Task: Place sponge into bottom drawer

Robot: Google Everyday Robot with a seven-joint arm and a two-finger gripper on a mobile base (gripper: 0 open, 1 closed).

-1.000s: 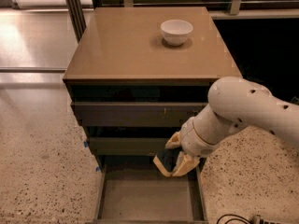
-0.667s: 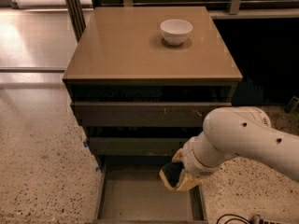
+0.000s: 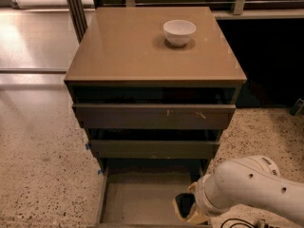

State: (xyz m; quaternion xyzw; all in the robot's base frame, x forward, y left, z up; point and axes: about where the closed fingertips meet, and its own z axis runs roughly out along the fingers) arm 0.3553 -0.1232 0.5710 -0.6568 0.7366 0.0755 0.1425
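Gripper [image 3: 188, 210] dropped lower over bottom drawer [image 3: 142, 198] R side; fingers clamped on sponge [image 3: 184, 204], dark green face showing.

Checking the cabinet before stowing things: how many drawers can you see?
3. The top drawer is highest, the middle drawer sits right beneath it, and the bottom drawer is pulled open, with the gripper over its right front corner. None look hidden.
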